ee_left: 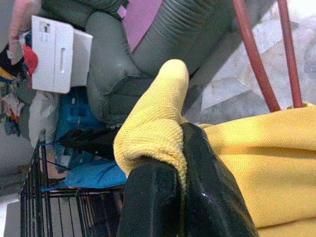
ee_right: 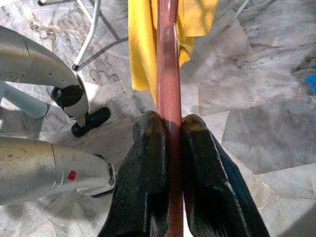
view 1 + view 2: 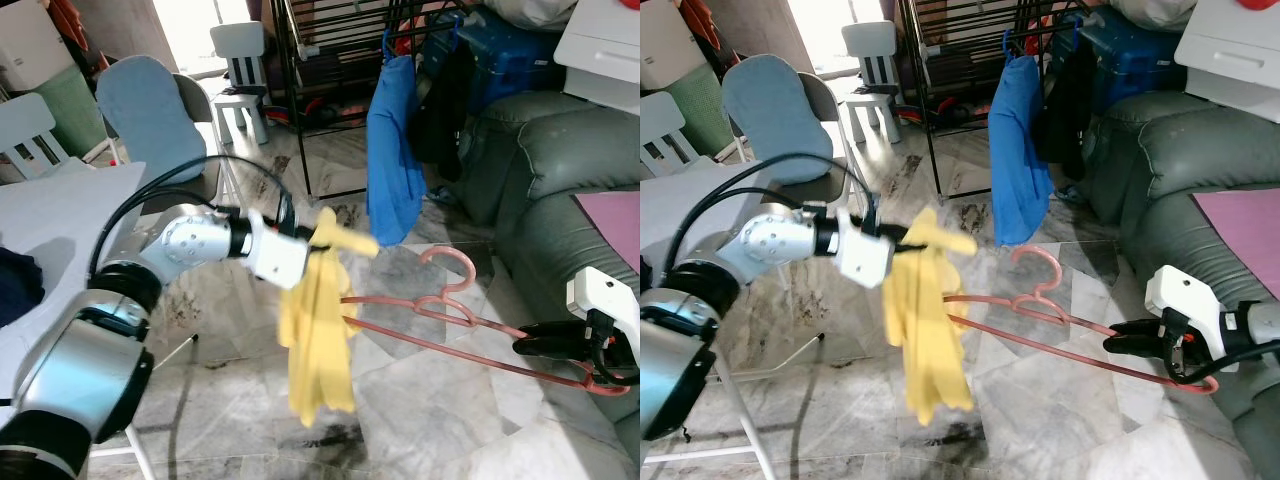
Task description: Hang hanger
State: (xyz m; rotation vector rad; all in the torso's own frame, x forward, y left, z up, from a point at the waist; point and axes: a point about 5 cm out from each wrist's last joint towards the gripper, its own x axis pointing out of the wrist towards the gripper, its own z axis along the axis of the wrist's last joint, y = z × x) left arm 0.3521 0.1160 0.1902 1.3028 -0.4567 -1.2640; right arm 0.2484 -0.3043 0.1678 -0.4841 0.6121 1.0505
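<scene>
We pinch the hanger [image 3: 440,325] in our right gripper [image 3: 545,345] and the cloth [image 3: 318,330] in our left gripper [image 3: 318,243] (draped on it), well short of the rack [image 3: 300,100]; hanging remains.

- Left gripper [image 1: 180,163] fingertips buried under the yellow cloth [image 3: 318,330] fold.
- Pink hanger [image 3: 450,330] far end vanishes beneath that cloth.
- Hanger bar [image 2: 168,64] pinched by right gripper [image 2: 170,133], runs off-frame.

Pink hanger [image 3: 450,315] lies level in mid-air, yellow cloth [image 3: 318,320] draped over one end.
</scene>
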